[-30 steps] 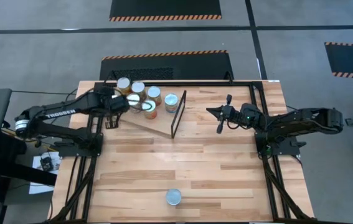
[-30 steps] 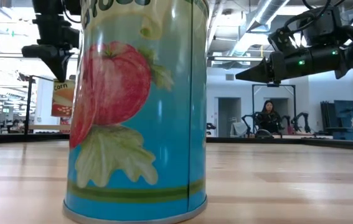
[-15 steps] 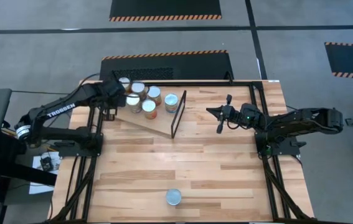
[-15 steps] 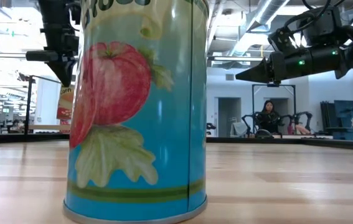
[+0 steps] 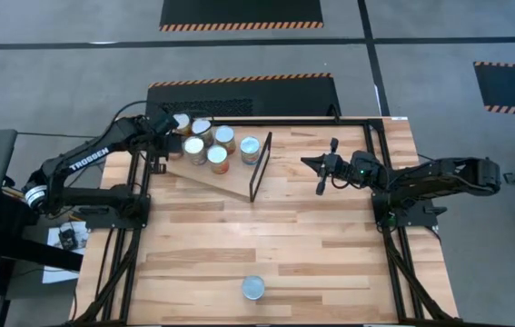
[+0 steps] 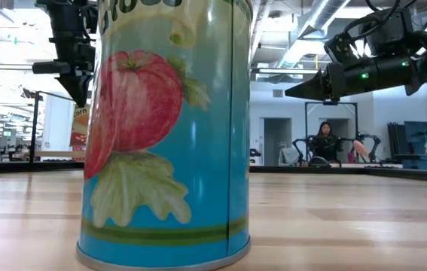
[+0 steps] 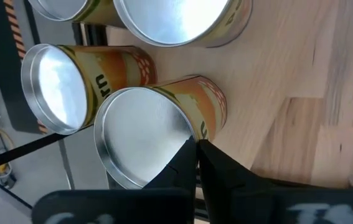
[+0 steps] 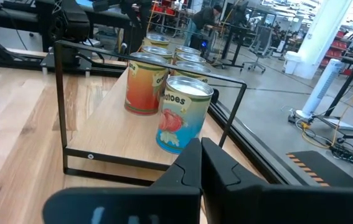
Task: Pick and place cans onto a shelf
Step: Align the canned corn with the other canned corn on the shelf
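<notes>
Your left end effector [image 5: 160, 156] hangs over the bench's [image 5: 284, 245] far-left corner, fingers pressed together on nothing, just beside the cans [image 5: 207, 143] clustered on the shelf [image 5: 225, 177]. The blue-labelled can [image 5: 250, 149] stands next to the shelf's black frame [image 5: 259, 167]. One lone can [image 5: 253, 289] sits at the near edge. Your right end effector [image 5: 322, 165] hovers mid-right, fingers closed and empty, well apart from the shelf.
</notes>
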### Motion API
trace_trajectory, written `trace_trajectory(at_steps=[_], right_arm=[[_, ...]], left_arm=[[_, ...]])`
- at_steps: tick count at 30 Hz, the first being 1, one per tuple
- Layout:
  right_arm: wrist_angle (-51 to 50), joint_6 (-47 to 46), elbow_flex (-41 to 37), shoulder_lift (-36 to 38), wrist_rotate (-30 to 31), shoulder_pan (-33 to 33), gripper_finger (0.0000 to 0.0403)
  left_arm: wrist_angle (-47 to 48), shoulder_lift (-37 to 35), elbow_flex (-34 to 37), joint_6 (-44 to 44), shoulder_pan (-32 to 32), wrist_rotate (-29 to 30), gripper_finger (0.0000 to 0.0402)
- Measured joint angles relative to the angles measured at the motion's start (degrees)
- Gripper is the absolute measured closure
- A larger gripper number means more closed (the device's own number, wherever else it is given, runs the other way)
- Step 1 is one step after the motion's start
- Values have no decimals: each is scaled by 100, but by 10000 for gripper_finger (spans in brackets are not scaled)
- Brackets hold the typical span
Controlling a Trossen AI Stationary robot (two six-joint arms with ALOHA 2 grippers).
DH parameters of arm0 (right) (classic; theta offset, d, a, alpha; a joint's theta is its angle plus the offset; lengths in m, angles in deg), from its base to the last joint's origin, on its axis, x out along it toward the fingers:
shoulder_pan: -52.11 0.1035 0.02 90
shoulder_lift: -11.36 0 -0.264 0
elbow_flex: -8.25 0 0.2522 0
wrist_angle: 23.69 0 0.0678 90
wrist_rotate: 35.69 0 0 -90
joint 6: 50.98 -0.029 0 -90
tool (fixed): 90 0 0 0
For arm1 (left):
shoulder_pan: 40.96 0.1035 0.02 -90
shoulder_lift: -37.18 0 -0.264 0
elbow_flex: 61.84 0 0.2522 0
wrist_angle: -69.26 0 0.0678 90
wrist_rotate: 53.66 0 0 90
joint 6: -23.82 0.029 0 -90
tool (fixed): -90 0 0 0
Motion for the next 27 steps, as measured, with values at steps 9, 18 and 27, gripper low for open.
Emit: trace_trajectory(at_steps=[9, 18, 27], right_arm=[[0, 0, 0, 0, 0, 0, 389], [0, 0, 0, 0, 0, 0, 387], [2, -1, 0, 0, 0, 0, 386]], left_arm=[[-28, 0, 0, 63, 152, -65, 401], [-109, 2, 0, 66, 292, -212, 401], [-125, 244, 0, 74, 307, -304, 401]])
